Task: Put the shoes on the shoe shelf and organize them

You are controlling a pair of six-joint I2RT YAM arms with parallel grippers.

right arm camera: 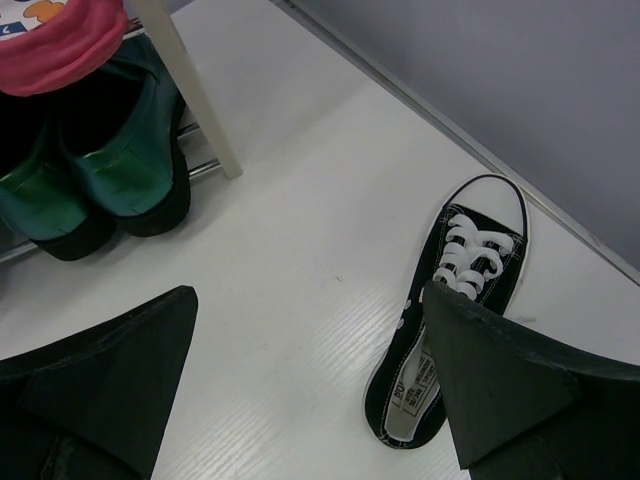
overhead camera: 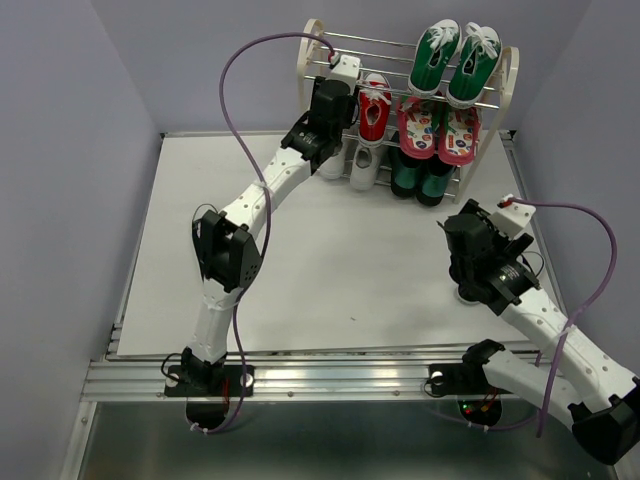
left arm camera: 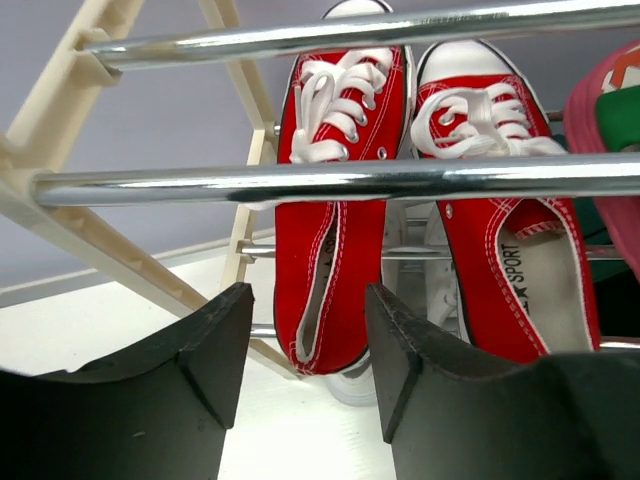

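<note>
The shoe shelf (overhead camera: pixel 510 72) stands at the table's far side. A red pair (left arm camera: pixel 340 250) lies on its middle tier, left side, toes away; one of these shoes shows from above (overhead camera: pixel 374 108). A white pair (overhead camera: pixel 361 166) sits on the bottom tier below, glimpsed in the left wrist view (left arm camera: pixel 368 386). My left gripper (overhead camera: pixel 348 118) is open and empty, its jaws just short of the left red shoe's heel (left arm camera: pixel 310 310). One black shoe (right arm camera: pixel 450 340) lies on the table at the right. My right gripper (right arm camera: pixel 310 300) hangs open above it, one finger (right arm camera: pixel 500 400) over its heel. From above, that gripper (overhead camera: pixel 468 272) hides the shoe.
A bright green pair (overhead camera: pixel 455 60) sits on the top tier. A pink patterned pair (overhead camera: pixel 438 128) is on the middle right, and dark green shoes (right arm camera: pixel 100 180) are on the bottom right. The shelf's cream leg (right arm camera: pixel 195 100) stands near the black shoe. A purple wall (right arm camera: pixel 520 90) runs close behind.
</note>
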